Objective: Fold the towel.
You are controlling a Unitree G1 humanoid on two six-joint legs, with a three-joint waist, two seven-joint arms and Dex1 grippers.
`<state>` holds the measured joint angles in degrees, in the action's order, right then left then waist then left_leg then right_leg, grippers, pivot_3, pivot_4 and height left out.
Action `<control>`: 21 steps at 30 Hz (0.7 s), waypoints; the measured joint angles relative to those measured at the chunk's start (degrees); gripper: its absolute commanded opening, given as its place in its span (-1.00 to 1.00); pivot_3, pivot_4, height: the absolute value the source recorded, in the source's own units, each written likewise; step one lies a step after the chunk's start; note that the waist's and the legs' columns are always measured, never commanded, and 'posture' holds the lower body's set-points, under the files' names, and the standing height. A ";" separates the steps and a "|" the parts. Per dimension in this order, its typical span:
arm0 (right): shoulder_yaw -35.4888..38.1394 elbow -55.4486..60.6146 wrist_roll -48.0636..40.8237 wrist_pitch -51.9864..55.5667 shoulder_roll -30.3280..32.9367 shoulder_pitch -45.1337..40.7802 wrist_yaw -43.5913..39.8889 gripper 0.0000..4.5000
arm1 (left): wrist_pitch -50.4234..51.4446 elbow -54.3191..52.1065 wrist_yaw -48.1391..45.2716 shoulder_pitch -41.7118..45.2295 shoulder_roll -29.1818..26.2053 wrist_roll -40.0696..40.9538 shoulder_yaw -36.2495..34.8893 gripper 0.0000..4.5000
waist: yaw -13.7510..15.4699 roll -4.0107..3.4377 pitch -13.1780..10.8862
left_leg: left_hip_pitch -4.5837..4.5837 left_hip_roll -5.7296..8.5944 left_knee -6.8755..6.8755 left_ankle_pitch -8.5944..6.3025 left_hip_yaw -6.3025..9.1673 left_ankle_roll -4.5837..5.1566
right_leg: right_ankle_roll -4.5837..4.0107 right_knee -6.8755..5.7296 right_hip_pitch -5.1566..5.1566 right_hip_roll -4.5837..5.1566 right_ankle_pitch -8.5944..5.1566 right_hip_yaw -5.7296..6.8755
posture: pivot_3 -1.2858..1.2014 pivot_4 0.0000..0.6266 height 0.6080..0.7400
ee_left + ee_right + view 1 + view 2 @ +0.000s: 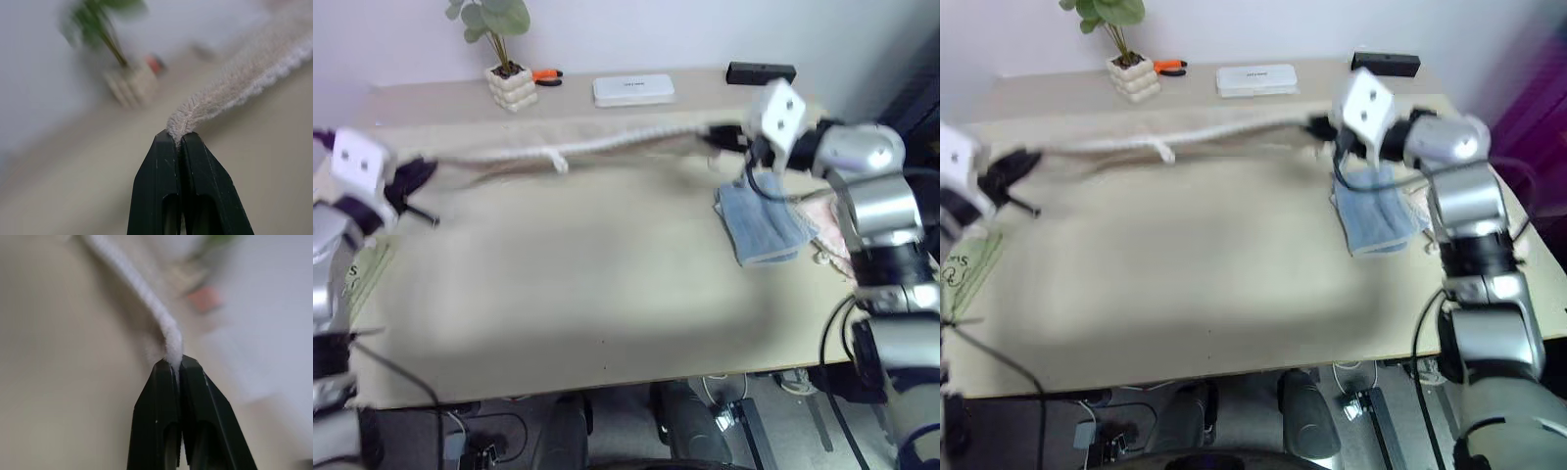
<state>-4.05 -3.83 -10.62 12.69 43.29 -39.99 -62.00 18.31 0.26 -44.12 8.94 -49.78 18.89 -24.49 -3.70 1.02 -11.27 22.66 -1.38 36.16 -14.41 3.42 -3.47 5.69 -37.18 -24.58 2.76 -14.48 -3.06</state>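
The beige towel (pixel 587 274) hangs in a narrow strip over the table, its white-stitched top edge (pixel 636 137) pulled taut and lifted between my two grippers. A small white loop (pixel 558 163) dangles from that edge. My left gripper (pixel 426 171) is shut on the towel's left corner, and the left wrist view has its black fingers (pixel 161 176) pinching the terry cloth (pixel 234 83). At the right, my right gripper (pixel 717 137) is shut on the other corner, with the white edging (pixel 146 298) rising from between its fingertips (pixel 193 406).
A light blue folded towel (pixel 759 230) lies beside the right arm, with a pinkish cloth (pixel 822 211) past it. A pale green cloth (pixel 362 274) lies at the left edge. Along the back stand a potted plant (pixel 509 83), an orange tool (pixel 546 75), a white box (pixel 633 89) and a black box (pixel 760 71).
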 measured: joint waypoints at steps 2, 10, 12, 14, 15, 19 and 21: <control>0.05 6.78 -3.05 5.10 3.02 5.49 -2.86 -0.99 | 1.72 -3.57 -2.68 -6.56 -1.19 1.11 -1.85 -1.00 | 0.37 0.00 0.00 | -0.14 0.00 0.05 0.00 0.00 0.00 | -0.03 -0.03 0.10 -0.02 0.00 -0.01 | 0.03 -0.52 0.96; 3.99 21.97 -13.47 16.70 13.50 18.04 -10.14 -0.99 | 8.30 -11.67 -10.95 -20.66 -4.59 4.91 -8.16 -1.00 | 1.35 0.06 0.04 | -0.28 -0.05 0.18 0.00 -0.05 0.00 | -0.27 0.04 0.28 -0.09 -0.13 -0.02 | 0.03 -0.52 0.96; 3.95 21.31 -12.86 16.44 13.08 17.66 -8.78 -0.99 | 8.40 -11.48 -10.94 -19.98 -4.99 4.83 -8.11 -1.00 | 1.27 0.08 0.05 | -0.28 -0.05 0.17 0.00 -0.07 0.00 | -0.26 0.05 0.28 -0.09 -0.13 -0.02 | 0.03 -0.52 0.96; 2.33 17.43 -9.88 14.35 10.88 14.75 -6.05 -0.99 | 6.83 -9.36 -10.03 -16.06 -5.04 3.17 -5.86 -1.00 | 1.25 0.07 0.06 | -0.30 -0.05 0.17 0.00 -0.07 0.00 | -0.25 0.03 0.28 -0.10 -0.11 -0.02 | 0.03 -0.52 0.96; 1.10 14.32 -7.67 12.93 9.04 12.52 -4.13 -0.99 | 5.27 -7.37 -9.01 -12.78 -5.05 1.44 -3.23 -1.00 | 1.30 0.07 0.06 | -0.30 -0.04 0.17 0.01 -0.06 -0.02 | -0.29 0.03 0.28 -0.12 -0.08 -0.01 | 0.03 -0.52 0.96; -2.35 5.85 -2.13 8.02 4.71 9.21 -0.23 -0.99 | 1.06 0.69 -6.28 -3.64 -4.35 -3.53 4.81 -1.00 | 1.27 0.08 0.06 | -0.22 -0.04 0.11 0.02 -0.07 -0.03 | -0.11 0.07 0.22 -0.10 0.02 -0.01 | 0.03 -0.52 0.96; -3.91 1.79 0.06 5.85 2.74 7.75 0.85 -0.99 | -0.78 5.55 -5.37 1.43 -2.94 -5.24 7.98 -1.00 | 1.30 0.08 0.05 | -0.18 -0.04 0.08 0.02 -0.06 -0.03 | -0.10 0.05 0.17 -0.10 0.03 0.00 | 0.03 -0.52 0.96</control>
<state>-7.96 -2.04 -10.56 18.54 46.02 -32.24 -61.15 17.53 5.81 -49.49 10.37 -52.72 13.65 -16.51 -2.41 1.10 -11.22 22.48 -1.41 36.24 -14.39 3.36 -3.50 5.60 -37.12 -24.42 2.66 -14.45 -3.05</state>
